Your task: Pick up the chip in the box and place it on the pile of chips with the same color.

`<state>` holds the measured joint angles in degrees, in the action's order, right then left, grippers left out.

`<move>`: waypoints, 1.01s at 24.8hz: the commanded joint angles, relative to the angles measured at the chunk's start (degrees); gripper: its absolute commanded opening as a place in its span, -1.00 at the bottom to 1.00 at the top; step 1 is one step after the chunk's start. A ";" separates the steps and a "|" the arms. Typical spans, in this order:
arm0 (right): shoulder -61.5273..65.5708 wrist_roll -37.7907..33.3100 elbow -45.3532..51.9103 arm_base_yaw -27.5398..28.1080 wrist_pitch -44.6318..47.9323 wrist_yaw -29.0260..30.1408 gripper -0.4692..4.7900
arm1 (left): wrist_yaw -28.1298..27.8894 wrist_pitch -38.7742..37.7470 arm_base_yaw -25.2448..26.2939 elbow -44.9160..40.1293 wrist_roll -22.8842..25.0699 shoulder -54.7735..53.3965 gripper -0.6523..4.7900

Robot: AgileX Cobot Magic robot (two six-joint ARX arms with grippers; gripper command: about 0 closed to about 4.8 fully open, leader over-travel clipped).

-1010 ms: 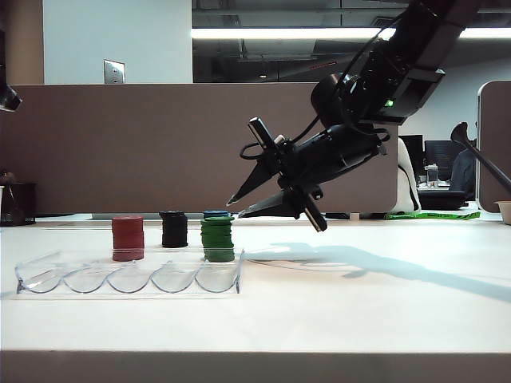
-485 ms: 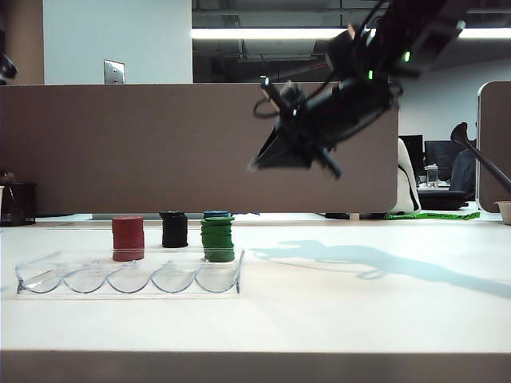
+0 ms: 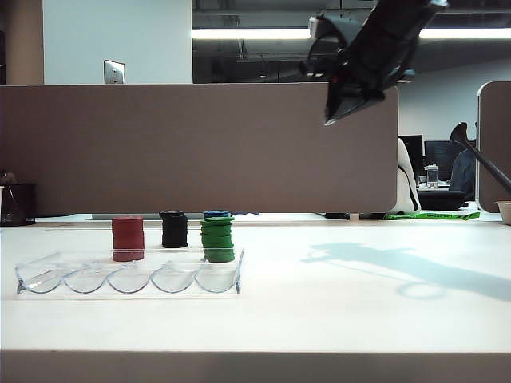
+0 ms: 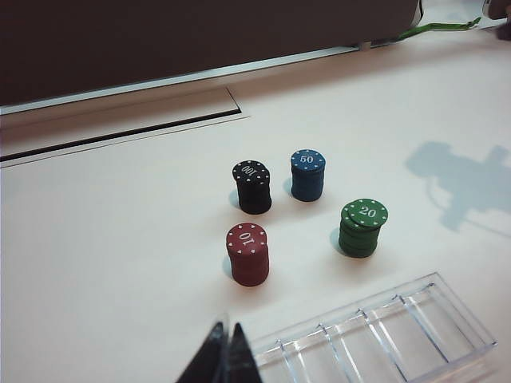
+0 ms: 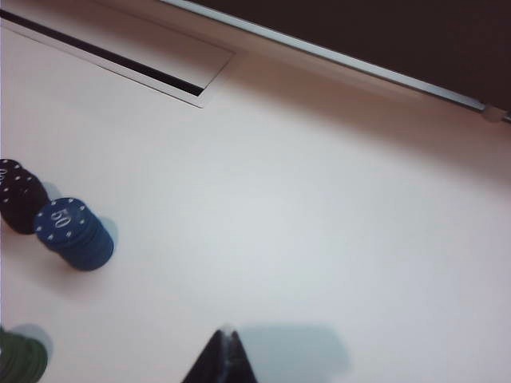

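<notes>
The green pile (image 4: 358, 234) stands on the table behind the clear box (image 4: 457, 325). A green chip (image 4: 366, 213) marked 20 lies on top of it, slightly askew. The box's grooves (image 3: 128, 277) show no chip in them. My right gripper (image 3: 330, 120) hangs high above the table, right of the piles, shut with nothing in it. Its tips (image 5: 227, 334) point down over bare table. My left gripper (image 4: 226, 329) is shut and empty, off to the left of the box. It does not show in the exterior view.
A red pile (image 4: 247, 254), a black pile (image 4: 252, 186) and a blue pile (image 4: 307, 174) stand near the green one. A brown partition (image 3: 160, 148) runs along the back of the table. The right arm's shadow (image 3: 399, 267) falls on the table's right half.
My right gripper has shut its open jaws and risen up and to the right, away from the green pile. The piles and the box have not moved.
</notes>
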<state>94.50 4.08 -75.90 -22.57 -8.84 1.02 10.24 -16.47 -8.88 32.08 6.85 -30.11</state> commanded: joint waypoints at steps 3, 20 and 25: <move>-14.32 0.24 18.71 -0.04 13.75 -4.85 -0.85 | -0.15 0.57 0.15 0.24 -0.02 0.59 -0.78; -59.52 0.09 52.89 1.36 19.82 -20.41 -0.84 | -0.17 -13.73 0.15 0.17 -4.94 18.23 -0.78; -69.68 0.02 58.90 1.46 19.32 -20.41 -0.84 | -0.63 -13.68 0.15 -0.59 -4.94 22.25 -0.78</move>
<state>26.37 4.29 -17.69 -21.15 9.78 -19.31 9.80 -30.65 -8.88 31.79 2.02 -8.67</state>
